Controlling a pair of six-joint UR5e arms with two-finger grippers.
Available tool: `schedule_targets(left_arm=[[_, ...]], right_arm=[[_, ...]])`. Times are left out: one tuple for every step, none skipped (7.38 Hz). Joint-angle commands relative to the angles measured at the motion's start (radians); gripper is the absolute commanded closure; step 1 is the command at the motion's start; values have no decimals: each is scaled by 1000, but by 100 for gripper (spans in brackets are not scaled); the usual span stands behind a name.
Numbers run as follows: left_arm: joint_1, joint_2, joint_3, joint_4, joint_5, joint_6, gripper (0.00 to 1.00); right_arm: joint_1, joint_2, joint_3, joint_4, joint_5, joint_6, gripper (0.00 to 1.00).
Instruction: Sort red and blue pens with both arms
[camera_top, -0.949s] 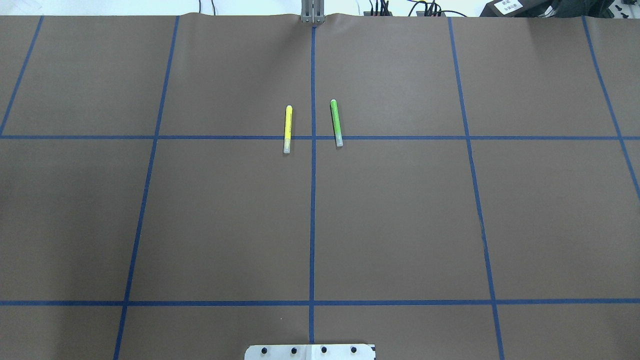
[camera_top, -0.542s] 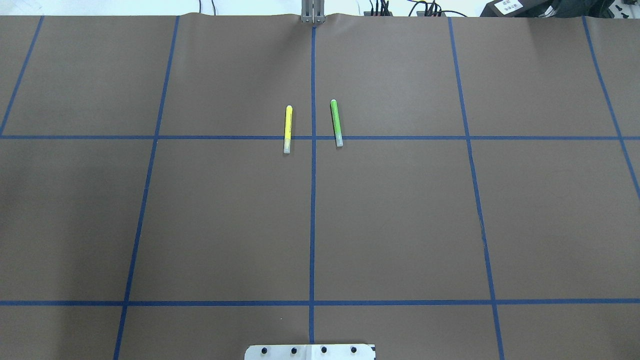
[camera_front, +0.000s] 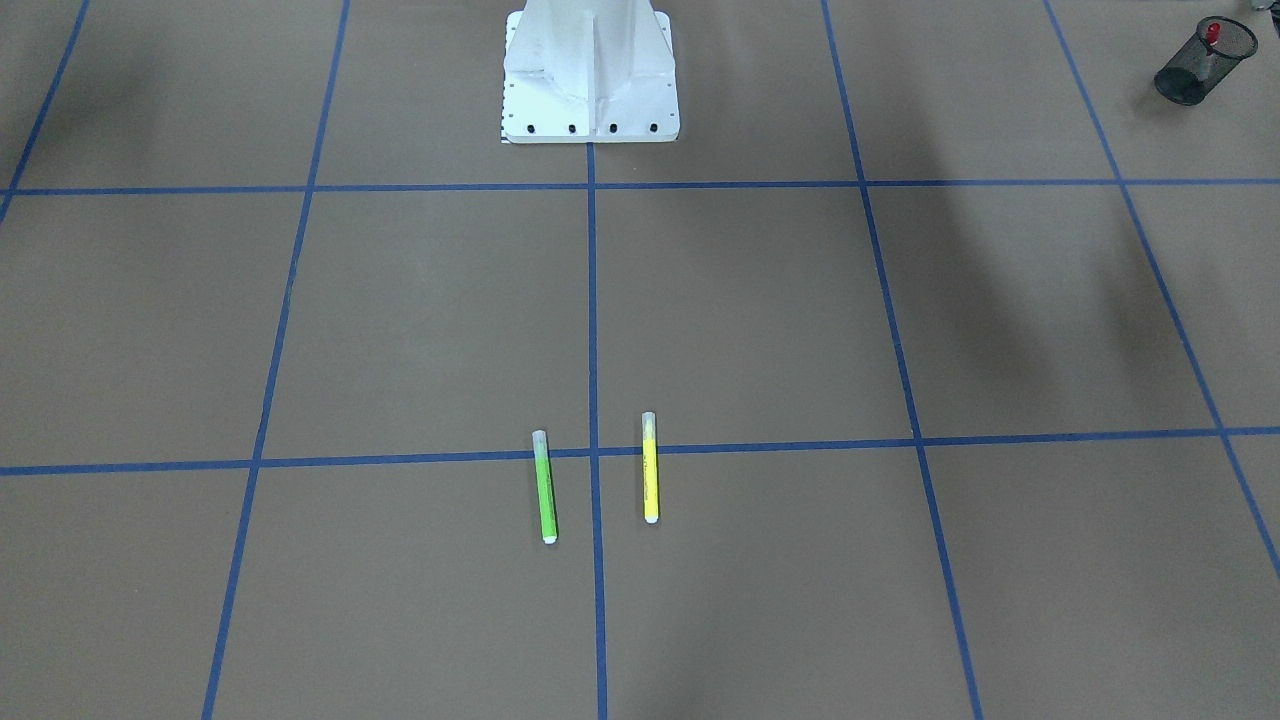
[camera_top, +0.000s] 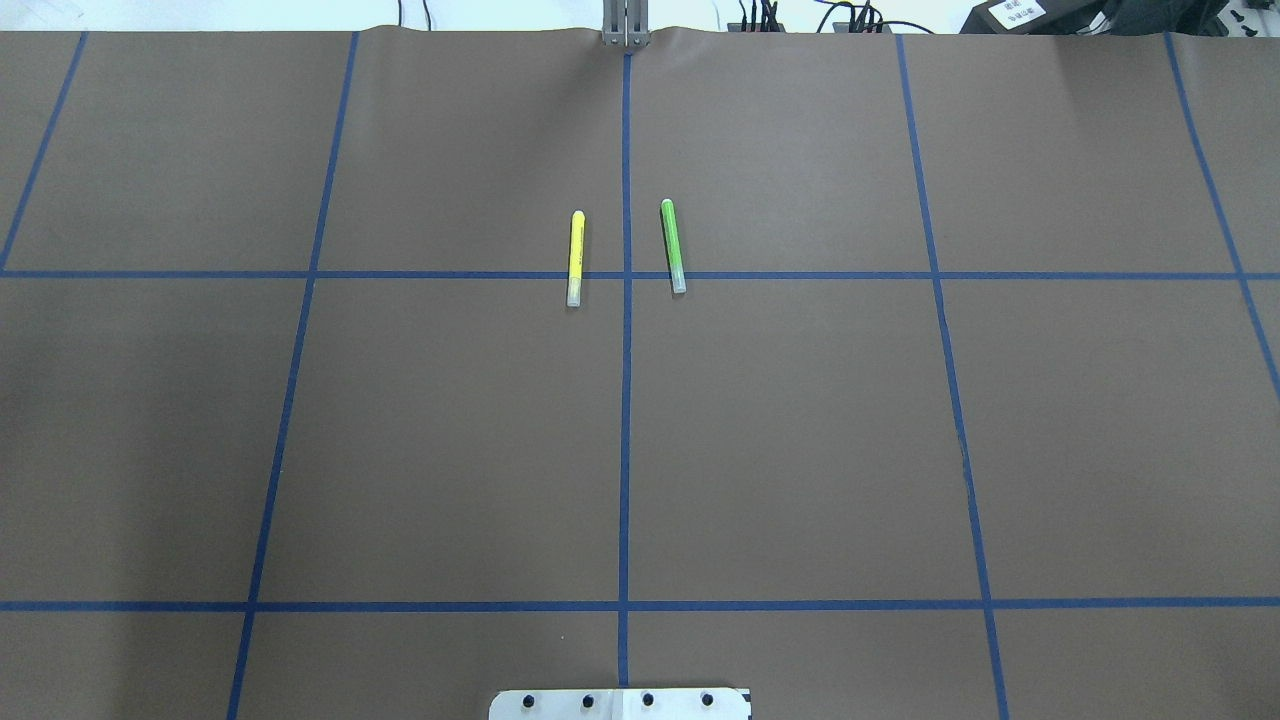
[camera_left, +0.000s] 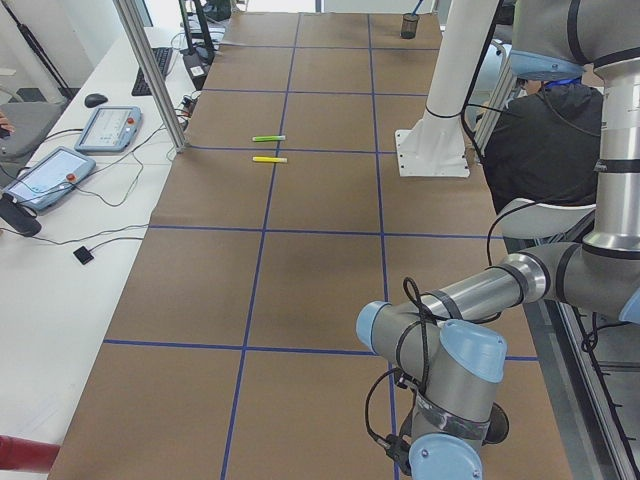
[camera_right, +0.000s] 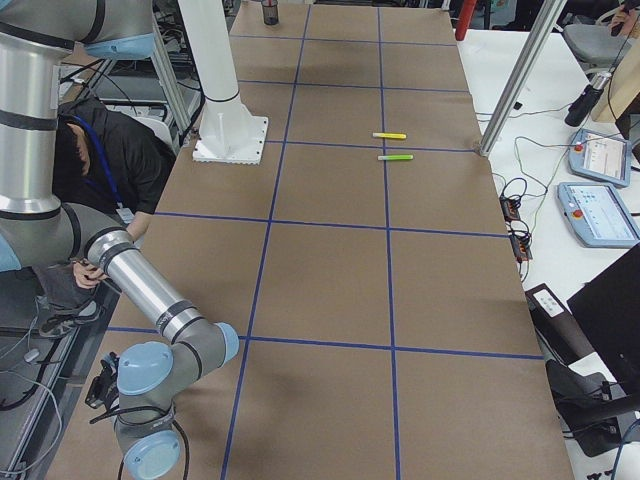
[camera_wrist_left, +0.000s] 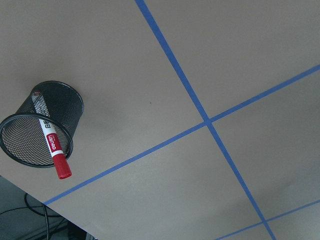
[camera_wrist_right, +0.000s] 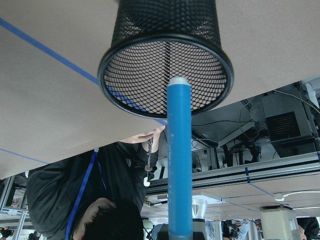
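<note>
Look at the right gripper (camera_wrist_right: 180, 235) first. Only a tiny bit of it shows at the bottom edge of its own camera view. It has its jaws closed on the blue pen (camera_wrist_right: 180, 160) and holds it by one end. The pen's white end points at the open mouth of a black mesh cup (camera_wrist_right: 165, 20). You cannot tell if the tip is inside the cup. This cup stands close to the table's edge on the robot's right. A person in black (camera_wrist_right: 100, 190) is just past that edge.

The red pen (camera_wrist_left: 52, 146) leans in the other mesh cup (camera_wrist_left: 62, 102). Its red cap sticks out over the rim. That cup stands on the robot's left side of the table (camera_top: 800, 450), near the robot's edge.

You cannot see the left gripper in any view, so its jaws cannot be told. The left arm (camera_left: 450, 360) bends low over the table's left end.

A yellow marker (camera_top: 575, 258) and a green marker (camera_top: 673, 246) lie flat on the far middle of the table. One lies on each side of the middle blue tape line, yellow on the left.
</note>
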Motion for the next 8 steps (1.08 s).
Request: schedule_targets(left_arm=[[0,3,-1,1,0,1,0],[0,3,-1,-3,0,3,0],[0,3,-2,-5,-2,3,0],[0,0,-10,-8,-2,1,0],[2,-16,-16,-14,-3,1,0],[5,-48,-16,-26,-14,3,0],[20,-97,-20,-41,-12,9,0],[69,-147,-30,-69,-14,4,0]], right_arm=[[-1,9,-22,3,46,6,64],[-1,18,-26,3,51,10,27],[-3,33,-26,3,60,23,1],[-3,53,-26,35,60,29,1],[-3,82,-21,93,63,30,1],[-6,125,-22,149,74,58,0],[-14,167,-15,196,89,76,0],[-29,211,-13,222,111,78,0]])
